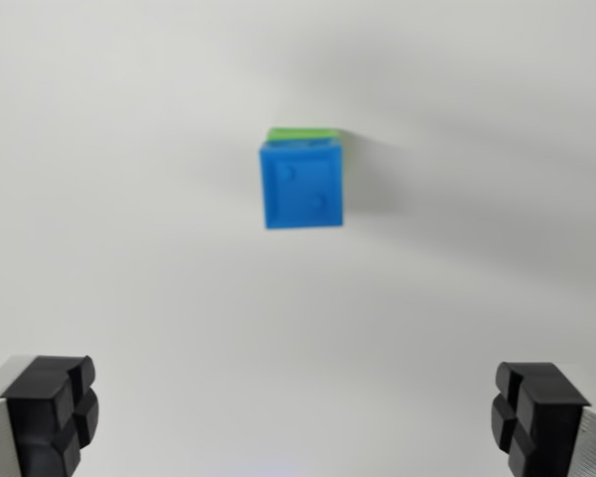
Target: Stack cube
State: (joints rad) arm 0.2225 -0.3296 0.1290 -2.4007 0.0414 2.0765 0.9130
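A blue cube (pixel 303 186) sits on the white surface near the middle of the wrist view, a little above centre. A green cube (pixel 302 133) shows only as a thin strip along the blue cube's far edge; whether it lies beneath or behind the blue one I cannot tell. My gripper (pixel 296 412) is open, well back from the cubes. One black fingertip (pixel 52 409) is at the bottom of the wrist view's left and the other at the bottom right, with nothing between them.
The plain white table surface (pixel 129 248) fills the whole view. A soft shadow falls to the right of the cubes.
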